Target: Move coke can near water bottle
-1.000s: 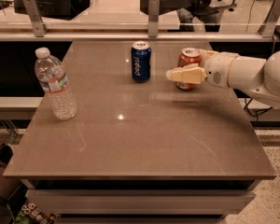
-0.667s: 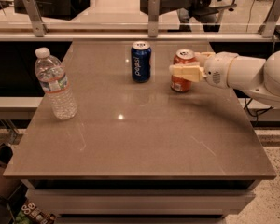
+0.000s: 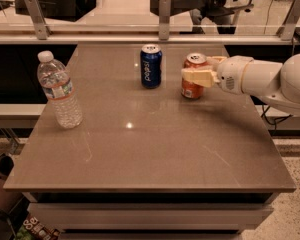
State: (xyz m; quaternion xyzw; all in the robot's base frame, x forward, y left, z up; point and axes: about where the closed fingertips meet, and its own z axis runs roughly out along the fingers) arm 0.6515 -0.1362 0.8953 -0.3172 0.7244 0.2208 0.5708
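Note:
The orange-red coke can (image 3: pixel 192 89) stands on the table's far right part, just right of a blue Pepsi can. My gripper (image 3: pixel 196 69) reaches in from the right, with one cream finger (image 3: pixel 197 77) across the can's front and the other behind its top. The jaws are shut on the can, whose base is at the table surface. The clear water bottle (image 3: pixel 60 91) with a white cap stands upright at the left side of the table, far from the coke can.
The blue Pepsi can (image 3: pixel 151 66) stands close to the left of the coke can. The brown table (image 3: pixel 150 149) has a glass rail with metal posts (image 3: pixel 164 16) along its far edge. My white arm (image 3: pixel 270 79) extends over the right edge.
The gripper has closed on the coke can, and its fingers now enclose it. The can has shifted slightly left. The bottle and Pepsi can have not moved.

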